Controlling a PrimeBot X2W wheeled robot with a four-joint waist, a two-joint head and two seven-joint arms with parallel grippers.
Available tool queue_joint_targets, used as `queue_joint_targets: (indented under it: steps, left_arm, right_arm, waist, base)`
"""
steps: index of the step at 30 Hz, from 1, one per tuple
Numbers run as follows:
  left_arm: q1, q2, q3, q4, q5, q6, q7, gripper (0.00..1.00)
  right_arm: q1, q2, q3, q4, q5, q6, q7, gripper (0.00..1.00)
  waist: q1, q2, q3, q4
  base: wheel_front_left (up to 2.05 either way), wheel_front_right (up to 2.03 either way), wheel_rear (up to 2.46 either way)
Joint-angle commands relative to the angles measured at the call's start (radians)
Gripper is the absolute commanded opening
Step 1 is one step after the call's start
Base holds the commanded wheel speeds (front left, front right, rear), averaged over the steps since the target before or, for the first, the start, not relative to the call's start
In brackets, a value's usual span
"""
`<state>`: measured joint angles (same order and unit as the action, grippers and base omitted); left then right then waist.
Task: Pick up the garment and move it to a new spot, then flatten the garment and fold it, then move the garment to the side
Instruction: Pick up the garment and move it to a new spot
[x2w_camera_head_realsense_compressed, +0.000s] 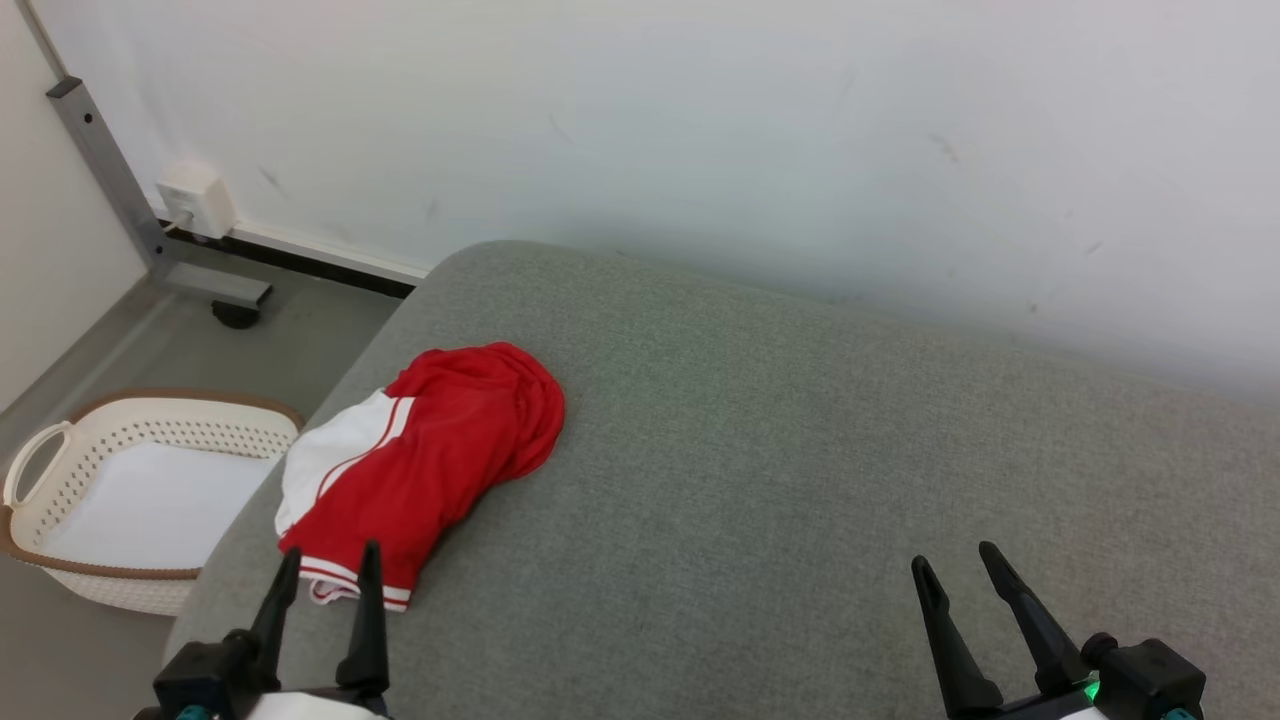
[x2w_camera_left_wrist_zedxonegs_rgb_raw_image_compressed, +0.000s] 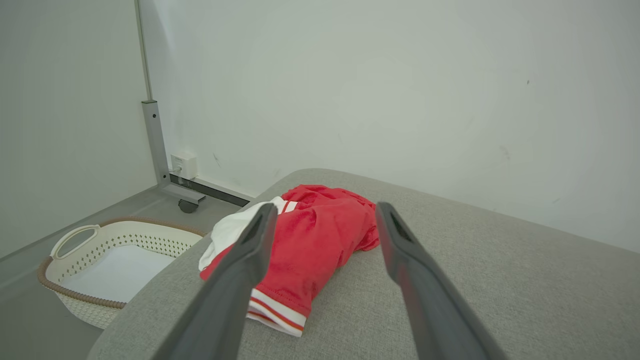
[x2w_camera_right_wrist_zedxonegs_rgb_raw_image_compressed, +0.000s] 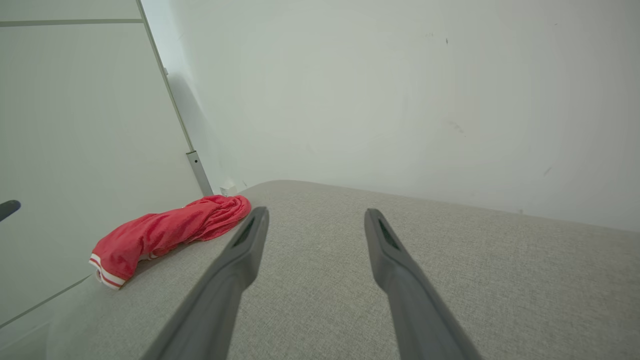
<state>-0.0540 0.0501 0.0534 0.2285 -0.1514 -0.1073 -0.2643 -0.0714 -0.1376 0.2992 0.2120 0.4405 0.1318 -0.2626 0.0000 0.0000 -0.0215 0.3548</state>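
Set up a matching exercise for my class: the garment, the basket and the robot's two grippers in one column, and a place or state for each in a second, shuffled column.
Column one:
1 garment
2 basket
3 left gripper
4 right gripper

Column two:
A on the floor beside the cushion
B open, above bare cushion
C bunched near the cushion's left edge
D open, pointing at the garment

Pairs: 1-C; 2-A; 3-D; 4-B
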Motion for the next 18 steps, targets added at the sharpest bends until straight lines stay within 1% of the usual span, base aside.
queue_joint_targets:
  steps: [1,5,7,10,13,15,18]
  left_arm:
    - [-0.012,0.008,0.006,0.004,0.005,-0.003,0.000,1.00]
    - [-0.037,0.016,0.001,0.033,-0.010,-0.007,0.002,1.00]
    - [-0.076,0.042,-0.015,0.043,0.004,-0.012,0.021,1.00]
    - [-0.138,0.073,-0.022,0.045,0.016,-0.011,0.084,1.00]
    - [-0.212,0.102,-0.007,0.059,-0.001,-0.007,0.161,1.00]
    - [-0.253,0.128,-0.002,0.082,0.004,-0.004,0.213,1.00]
    - [-0.321,0.160,0.026,0.140,-0.030,-0.006,0.267,1.00]
  right_arm:
    - [-0.009,-0.006,0.003,0.004,0.009,-0.002,-0.003,1.00]
    - [-0.008,-0.007,-0.003,0.004,0.011,-0.002,-0.003,1.00]
    - [-0.009,-0.009,-0.003,0.003,0.011,-0.002,-0.003,1.00]
    - [-0.022,-0.014,-0.003,-0.002,0.006,-0.002,-0.003,1.00]
    - [-0.037,-0.014,-0.003,-0.009,0.004,-0.002,-0.003,1.00]
    - [-0.053,-0.018,0.001,-0.009,0.002,-0.002,-0.003,1.00]
    - [-0.079,-0.023,0.004,-0.013,-0.001,-0.002,-0.003,1.00]
  waist:
    - [0.0000,0.0000,0.001,-0.005]
    - [0.0000,0.0000,0.009,-0.015]
    - [0.0000,0.0000,0.015,-0.018]
    - [0.0000,0.0000,0.032,-0.031]
    - [0.0000,0.0000,0.055,-0.056]
    - [0.0000,0.0000,0.077,-0.080]
    - [0.0000,0.0000,0.116,-0.126]
  base:
    - [0.00,0.00,0.00]
    - [0.00,0.00,0.00]
    - [0.00,0.00,0.00]
    - [0.00,0.00,0.00]
    - [0.00,0.00,0.00]
    - [0.00,0.00,0.00]
    - [0.00,0.00,0.00]
